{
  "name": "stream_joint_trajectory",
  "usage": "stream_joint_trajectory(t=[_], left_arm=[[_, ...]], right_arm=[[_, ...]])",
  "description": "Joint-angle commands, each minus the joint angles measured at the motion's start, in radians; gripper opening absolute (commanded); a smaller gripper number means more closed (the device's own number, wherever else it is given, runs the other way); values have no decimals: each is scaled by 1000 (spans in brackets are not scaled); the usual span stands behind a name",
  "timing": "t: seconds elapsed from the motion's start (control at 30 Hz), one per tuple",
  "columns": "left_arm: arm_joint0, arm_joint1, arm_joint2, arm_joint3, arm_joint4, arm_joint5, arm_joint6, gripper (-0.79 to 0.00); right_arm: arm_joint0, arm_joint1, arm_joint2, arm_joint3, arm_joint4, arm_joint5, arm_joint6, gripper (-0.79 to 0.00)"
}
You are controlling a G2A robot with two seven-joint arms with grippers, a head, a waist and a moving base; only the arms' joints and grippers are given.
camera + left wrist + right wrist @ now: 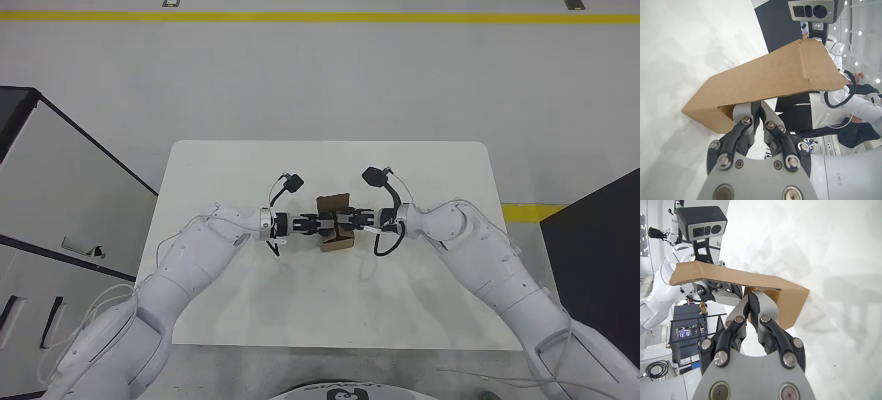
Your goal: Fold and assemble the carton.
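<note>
Currently our left gripper (757, 110) has its jaws drawn almost together, with the tips tucked beneath the broad panel of the brown carton (762, 75). We judge them pinched on a wall of it, though the bite itself is hidden under that panel. Our right gripper (752, 303) mirrors this from the opposite side. Its jaws are closed to a thin slit and its tips are buried in the sleeve's open end, most likely clamped on cardboard too.

Outward from the jaws, the carton is a half-opened sleeve held at a tilt. One folded edge rests on the tabletop (420, 300) while the broad panel rises off it. A creased end flap at the raised end is not yet folded in.

From above, the carton sits near the middle of the tabletop, slightly closer to the far edge, directly between the two grippers. The arms come in from the left and right edges, and the carton's length seems to lie across that line, from far edge to near edge. Neither arm is nearer, since both are at it. We judge that squaring the sleeve means working the two holds against each other along that left-right line.
</note>
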Motion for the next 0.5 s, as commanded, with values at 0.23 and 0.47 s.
stream_joint_trajectory(t=[0.23,0.47], left_arm=[[2,0,-10,2,6,0,-17,-785],[1,-2,-19,11,4,-8,-23,-785]], right_arm=[[5,-8,-5,1,-13,14,2,-785],[14,-15,-7,10,-15,19,4,-785]])
